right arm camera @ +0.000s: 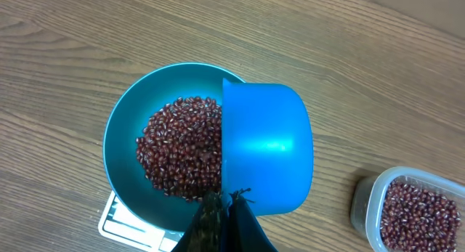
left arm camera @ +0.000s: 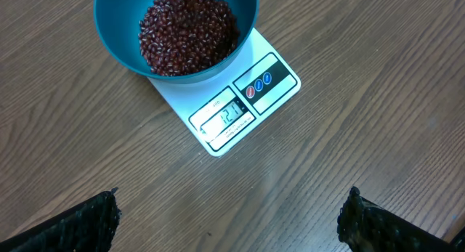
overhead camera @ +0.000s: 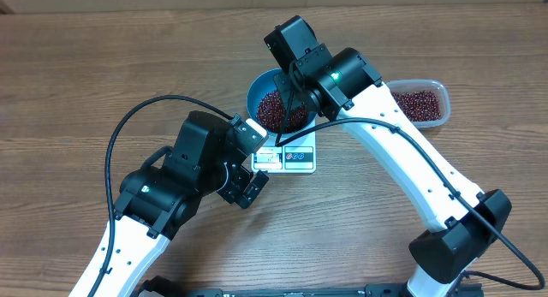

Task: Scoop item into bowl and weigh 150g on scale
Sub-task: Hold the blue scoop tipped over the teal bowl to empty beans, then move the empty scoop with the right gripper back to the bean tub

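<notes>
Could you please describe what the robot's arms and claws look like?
The left arm and right arm have white links, black joint housings and black cables. A green light marks the right wrist. The left claw and right claw are black.

Left gripper (left arm camera: 231, 201) is held spread wide, aimed downward. Right gripper (right arm camera: 221, 208) is clamped on scoop (right arm camera: 265, 147), arm stretched forward.
</notes>
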`<act>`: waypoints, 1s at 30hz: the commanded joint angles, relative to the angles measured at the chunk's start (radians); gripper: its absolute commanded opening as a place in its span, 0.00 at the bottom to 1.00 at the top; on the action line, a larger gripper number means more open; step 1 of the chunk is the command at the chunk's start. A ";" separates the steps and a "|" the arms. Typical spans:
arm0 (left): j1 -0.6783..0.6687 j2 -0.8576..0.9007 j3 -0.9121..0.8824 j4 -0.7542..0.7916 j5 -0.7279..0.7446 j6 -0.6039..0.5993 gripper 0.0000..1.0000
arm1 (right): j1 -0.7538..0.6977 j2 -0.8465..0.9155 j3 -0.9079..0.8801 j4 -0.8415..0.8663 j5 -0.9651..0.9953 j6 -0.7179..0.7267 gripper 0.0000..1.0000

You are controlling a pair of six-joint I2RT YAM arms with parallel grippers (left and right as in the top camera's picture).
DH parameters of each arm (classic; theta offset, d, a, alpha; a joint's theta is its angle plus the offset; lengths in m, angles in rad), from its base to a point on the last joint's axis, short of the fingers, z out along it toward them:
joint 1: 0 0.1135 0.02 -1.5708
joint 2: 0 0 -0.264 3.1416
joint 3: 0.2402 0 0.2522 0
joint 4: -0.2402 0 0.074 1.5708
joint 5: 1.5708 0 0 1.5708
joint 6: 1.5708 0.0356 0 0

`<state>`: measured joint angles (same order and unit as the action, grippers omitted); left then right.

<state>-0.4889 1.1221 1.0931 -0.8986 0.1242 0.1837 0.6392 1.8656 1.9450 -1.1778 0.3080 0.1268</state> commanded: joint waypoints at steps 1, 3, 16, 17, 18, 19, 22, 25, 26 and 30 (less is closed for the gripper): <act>0.006 0.004 0.015 0.002 0.014 0.011 0.99 | 0.002 -0.019 0.019 0.006 0.040 -0.011 0.04; 0.006 0.004 0.015 0.002 0.014 0.011 1.00 | 0.002 -0.019 0.019 0.006 0.040 -0.045 0.04; 0.006 0.004 0.015 0.002 0.015 0.011 1.00 | 0.002 -0.020 0.020 0.008 0.043 -0.011 0.04; 0.006 0.004 0.015 0.002 0.014 0.011 1.00 | -0.001 -0.020 0.020 0.010 0.043 0.015 0.04; 0.006 0.004 0.015 0.001 0.014 0.011 1.00 | -0.005 -0.020 0.020 0.014 0.043 0.043 0.04; 0.006 0.004 0.015 0.002 0.015 0.011 1.00 | -0.008 -0.020 0.020 0.018 0.043 0.070 0.04; 0.006 0.004 0.015 0.002 0.015 0.011 1.00 | -0.032 -0.020 0.021 0.023 0.052 0.128 0.04; 0.006 0.004 0.015 0.002 0.014 0.011 1.00 | -0.068 -0.020 0.021 0.018 0.101 0.168 0.04; 0.006 0.004 0.015 0.002 0.014 0.011 0.99 | -0.079 -0.020 0.021 0.016 0.113 0.170 0.04; 0.006 0.004 0.015 0.002 0.014 0.011 0.99 | -0.129 -0.028 0.022 0.001 0.175 0.182 0.04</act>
<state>-0.4889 1.1221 1.0931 -0.8986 0.1242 0.1837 0.5484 1.8656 1.9450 -1.1728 0.3946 0.2623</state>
